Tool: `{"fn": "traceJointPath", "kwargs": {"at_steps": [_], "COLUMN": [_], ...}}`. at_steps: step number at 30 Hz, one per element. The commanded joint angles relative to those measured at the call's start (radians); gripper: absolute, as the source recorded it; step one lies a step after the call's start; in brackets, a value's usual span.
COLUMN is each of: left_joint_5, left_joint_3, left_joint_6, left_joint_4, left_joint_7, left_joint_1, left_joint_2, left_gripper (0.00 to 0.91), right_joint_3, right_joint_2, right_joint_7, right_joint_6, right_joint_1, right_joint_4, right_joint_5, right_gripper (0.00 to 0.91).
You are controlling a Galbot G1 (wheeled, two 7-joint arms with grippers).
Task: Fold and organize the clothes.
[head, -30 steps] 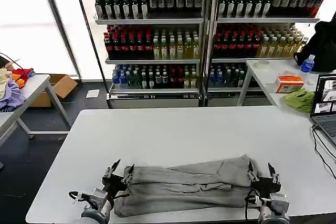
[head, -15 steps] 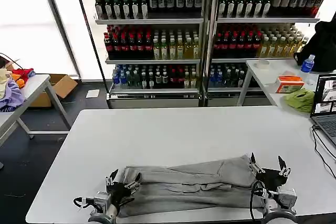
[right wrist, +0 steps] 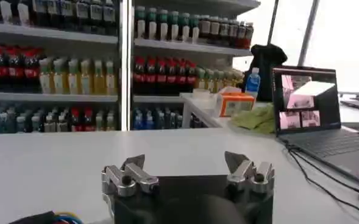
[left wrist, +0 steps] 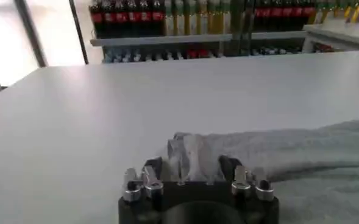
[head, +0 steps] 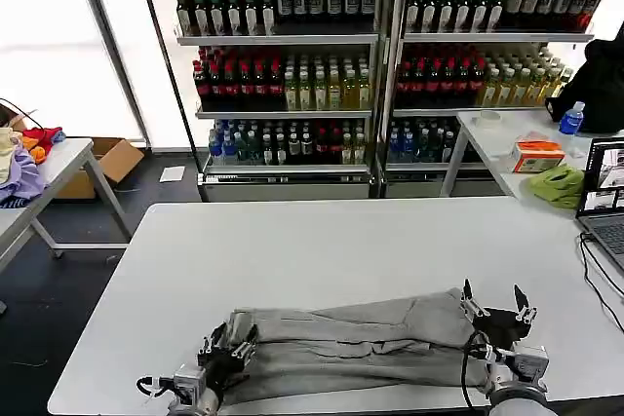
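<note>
We see the cloth (head: 356,343), grey, bunched into a long band along the bench's (head: 322,250) near edge. Left claw (head: 227,348) sits low at the band's left end; in the left wrist view its fingers (left wrist: 230,165) straddle a raised fold of cloth (left wrist: 188,157), looking pinched on it. Right claw (head: 497,309) is at the band's right end, just beside the cloth, fingers spread w/ nothing between them; the right wrist view shows the claw (right wrist: 188,167) wide apart over bare bench, a laptop (right wrist: 316,115) on a side table behind.
</note>
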Motion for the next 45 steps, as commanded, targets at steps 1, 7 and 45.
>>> {"fn": "traceJointPath", "kwargs": {"at_steps": [1, 7, 45], "left_joint_5": [0.013, 0.031, 0.049], "left_joint_3": [0.004, 0.005, -0.362], "left_joint_6": [-0.015, -0.027, -0.016], "left_joint_4": [0.014, 0.024, 0.104], "left_joint_7": [0.002, 0.001, 0.03], "left_joint_1": [0.016, 0.017, -0.124], "left_joint_2": [-0.017, -0.016, 0.371], "left_gripper": [0.01, 0.01, 0.0], "right_joint_3": [0.001, 0.004, -0.008], "right_joint_2": [0.001, 0.006, 0.02], "right_joint_7": [0.002, 0.006, 0.004], "right_joint_6": [0.0, -0.001, -0.007], "right_joint_1": [0.008, 0.018, 0.022], "right_joint_4": [-0.008, -0.014, 0.021], "right_joint_5": [0.003, 0.006, 0.007], "right_gripper": [0.907, 0.907, 0.907]}}
